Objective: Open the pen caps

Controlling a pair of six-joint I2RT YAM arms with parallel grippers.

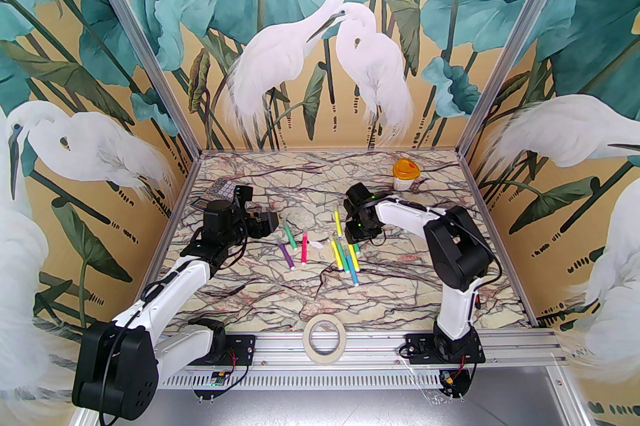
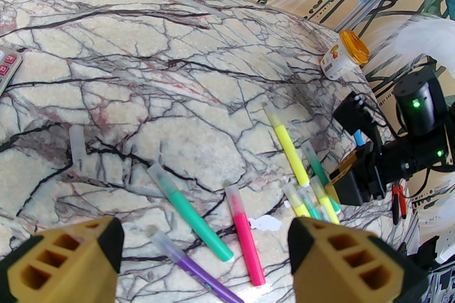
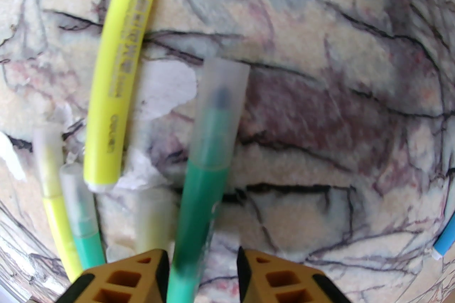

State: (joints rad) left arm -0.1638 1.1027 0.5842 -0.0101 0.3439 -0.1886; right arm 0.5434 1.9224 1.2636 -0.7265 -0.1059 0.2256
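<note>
Two sets of jaws, two different stories, tbh. The left gripper [image 2: 206, 259] is seen spread wide with nothing held. Just ahead of those jaws a purple pen [image 2: 199, 269], a green pen [image 2: 195, 219] and a pink pen [image 2: 245, 234] are laid out on the marble table [image 2: 142, 56], each with its clear cap on. A loose cap [image 2: 76, 147] is picked out further ahead, off toward the left finger's side and well apart from the pens. From the right wrist, the right gripper [image 3: 202, 275] is shown partly closed around another green pen [image 3: 199, 205], whose capped end [image 3: 222, 99] points straight out ahead of the jaws. A sliver of table is visible between that pen and one finger, so whether it's actually clamped can't be told. A yellow pen [image 3: 124, 56] is lying ahead and to one side of these jaws. From overhead, the bigger layout is given: both pen clusters [image 1: 345, 256] sit between the two grippers, and plenty of bare marble is left on the near side, down to a roll of tape [image 1: 324, 333] at the table edge. A calculator [image 1: 220, 194] is parked close behind the left gripper, and an orange-lidded cup [image 1: 406, 174] stands beyond the right one near the back wall. In that view, the right fingertips are hidden under the wrist. In the right wrist view, the held-or-not green pen is fairly clear. A few capped pens are cut off behind one finger, and a blue pen [image 3: 446, 237] is clipped by the frame edge.
</note>
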